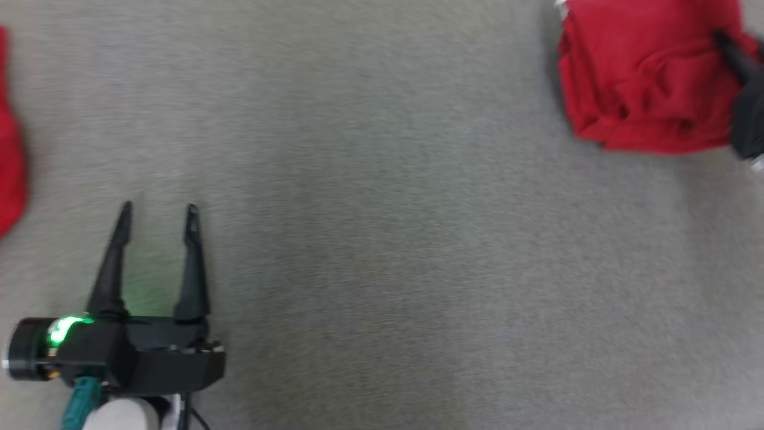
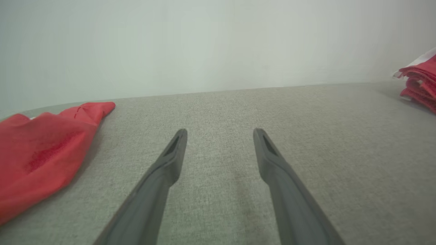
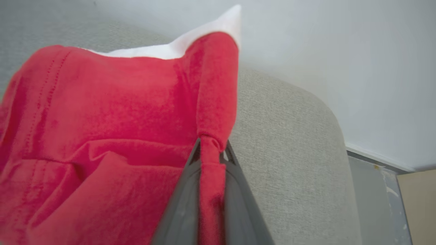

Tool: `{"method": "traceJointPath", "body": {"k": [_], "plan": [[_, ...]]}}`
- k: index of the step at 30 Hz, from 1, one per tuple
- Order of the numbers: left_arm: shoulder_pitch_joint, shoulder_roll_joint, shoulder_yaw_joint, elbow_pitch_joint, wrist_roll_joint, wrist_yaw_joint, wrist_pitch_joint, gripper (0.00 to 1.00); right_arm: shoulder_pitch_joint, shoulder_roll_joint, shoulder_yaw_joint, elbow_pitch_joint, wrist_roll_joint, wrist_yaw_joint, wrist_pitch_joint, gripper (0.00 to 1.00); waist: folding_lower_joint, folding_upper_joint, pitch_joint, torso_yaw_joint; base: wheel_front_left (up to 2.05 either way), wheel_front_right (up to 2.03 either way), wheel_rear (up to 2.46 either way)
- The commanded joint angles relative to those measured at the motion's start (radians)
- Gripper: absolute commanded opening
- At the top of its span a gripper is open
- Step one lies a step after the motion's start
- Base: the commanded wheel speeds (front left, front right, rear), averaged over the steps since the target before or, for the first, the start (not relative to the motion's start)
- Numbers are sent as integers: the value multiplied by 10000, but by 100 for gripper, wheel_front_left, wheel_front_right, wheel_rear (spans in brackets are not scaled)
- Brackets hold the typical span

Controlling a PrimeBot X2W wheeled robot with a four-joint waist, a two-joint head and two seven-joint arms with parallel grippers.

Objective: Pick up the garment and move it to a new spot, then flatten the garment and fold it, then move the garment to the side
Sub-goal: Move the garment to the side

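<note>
Red garment (image 3: 102, 112), fold clamped in right pincer (image 3: 211, 145)

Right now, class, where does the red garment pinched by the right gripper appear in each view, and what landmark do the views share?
Head view: red garment at the top right corner.
Left wrist view: far right edge, seen as stacked folds.
Right wrist view: left and centre, a fold pinched in the right gripper.
Shared landmark: the grey fabric surface under it.

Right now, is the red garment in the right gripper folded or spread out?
Folded: the red garment lies as a compact, layered bundle, and the right gripper is shut on a pinch of it.
</note>
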Motion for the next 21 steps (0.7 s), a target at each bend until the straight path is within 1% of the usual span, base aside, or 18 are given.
{"method": "traceJointPath", "body": {"k": [1,8,11,16,21], "plan": [[-64,130,107,-151,37,22,-33,100,-341,-239,71,-17,73,-28,-59,0,-3,-2,948,-1066,0,0,0],[17,372,274,-622,221,32,-33,100,-1303,-1000,620,9,277,-28,-116,0,-3,-2,1364,-1605,0,0,0],[78,432,295,-740,257,15,-33,100,-1655,-1159,819,49,332,-28,-179,0,-3,-2,1499,-1705,0,0,0],[98,504,260,-820,255,-14,-26,100,-2302,-1423,1237,304,101,-28,-170,0,-3,-2,1723,-1721,0,0,0],[54,472,146,-837,271,-16,-20,100,-2806,-1474,1517,892,-74,-28,-174,0,-3,-2,1859,-1605,0,0,0]]}}
